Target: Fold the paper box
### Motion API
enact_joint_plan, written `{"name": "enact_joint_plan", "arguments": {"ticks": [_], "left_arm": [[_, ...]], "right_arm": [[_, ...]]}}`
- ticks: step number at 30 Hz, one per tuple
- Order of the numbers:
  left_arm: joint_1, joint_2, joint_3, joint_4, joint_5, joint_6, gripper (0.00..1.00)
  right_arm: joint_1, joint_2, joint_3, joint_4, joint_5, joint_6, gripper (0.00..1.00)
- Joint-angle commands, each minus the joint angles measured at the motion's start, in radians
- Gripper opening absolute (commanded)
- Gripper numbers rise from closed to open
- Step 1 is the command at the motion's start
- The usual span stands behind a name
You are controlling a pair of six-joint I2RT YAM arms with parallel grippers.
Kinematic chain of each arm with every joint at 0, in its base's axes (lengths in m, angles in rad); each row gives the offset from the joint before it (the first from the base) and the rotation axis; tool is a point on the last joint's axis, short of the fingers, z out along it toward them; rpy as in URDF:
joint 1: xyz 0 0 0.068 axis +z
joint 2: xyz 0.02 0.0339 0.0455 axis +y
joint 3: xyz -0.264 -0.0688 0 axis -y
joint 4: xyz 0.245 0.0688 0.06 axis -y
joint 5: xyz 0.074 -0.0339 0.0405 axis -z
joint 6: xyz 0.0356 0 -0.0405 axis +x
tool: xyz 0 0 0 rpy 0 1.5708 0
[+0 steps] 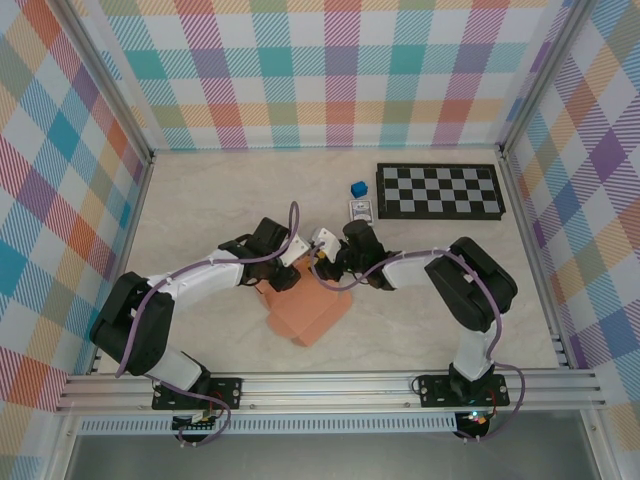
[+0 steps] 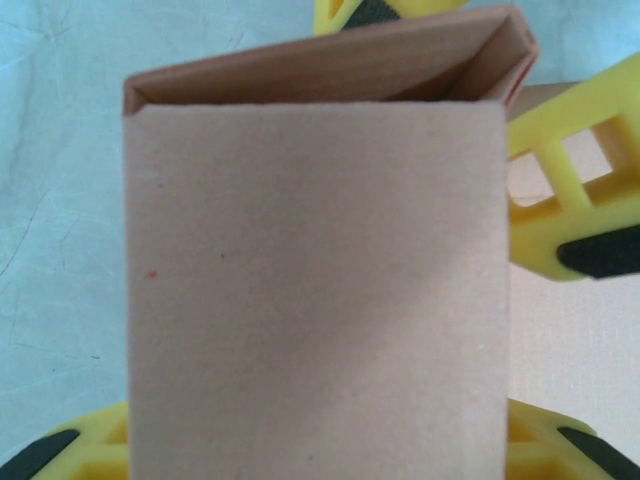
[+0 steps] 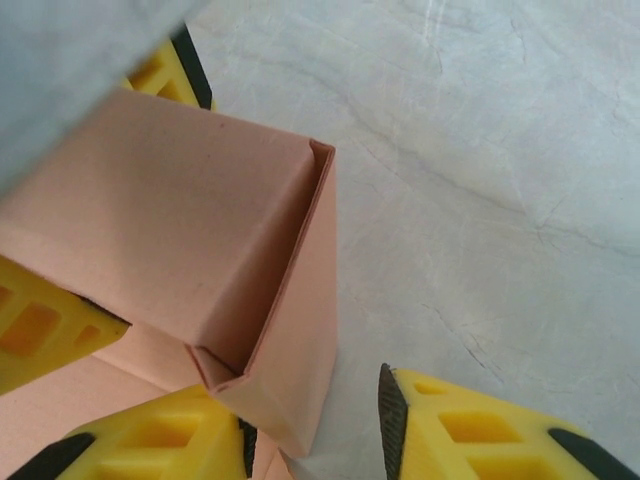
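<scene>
paper box (image 1: 312,312): salmon-orange cardboard, partly folded into a rectangular sleeve, one end open, flat flaps on worktop (image 1: 200,210) centre-front.

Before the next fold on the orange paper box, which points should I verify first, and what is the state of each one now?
1. Salmon-orange thin cardboard paper box lies where both arms meet: ok.
2. Right gripper is open and straddles the box's corner edge: ok.
3. Left gripper pinches the box firmly: cannot tell, because the wide panel hides its pads.
4. Box body is shaped into a tube: ok.
5. Tube end is closed: not ok, it is open.
6. Tiny blue cube and black-and-white chequered mat are apart from the box: ok.
</scene>
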Motion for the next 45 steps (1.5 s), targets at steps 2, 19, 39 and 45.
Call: {"name": "enact_joint_plan", "arguments": {"ticks": [2, 19, 39, 45], "left_arm": [[-0.028, 0.022, 0.017, 0.026, 0.077, 0.016, 0.42], [-0.009, -0.050, 0.027, 0.043, 0.188, 0.005, 0.64], [0.106, -0.229, -0.065, 0.124, 0.335, -0.118, 0.74], [0.203, -0.285, -0.104, 0.183, 0.352, -0.296, 0.72]], "right_arm": [[0.051, -0.018, -0.042, 0.219, -0.039, -0.010, 0.39], [0.053, -0.031, -0.094, 0.298, 0.084, 0.009, 0.31], [0.052, -0.001, -0.112, 0.276, 0.063, 0.036, 0.26], [0.051, 0.027, -0.093, 0.265, 0.072, 0.051, 0.26]]}}
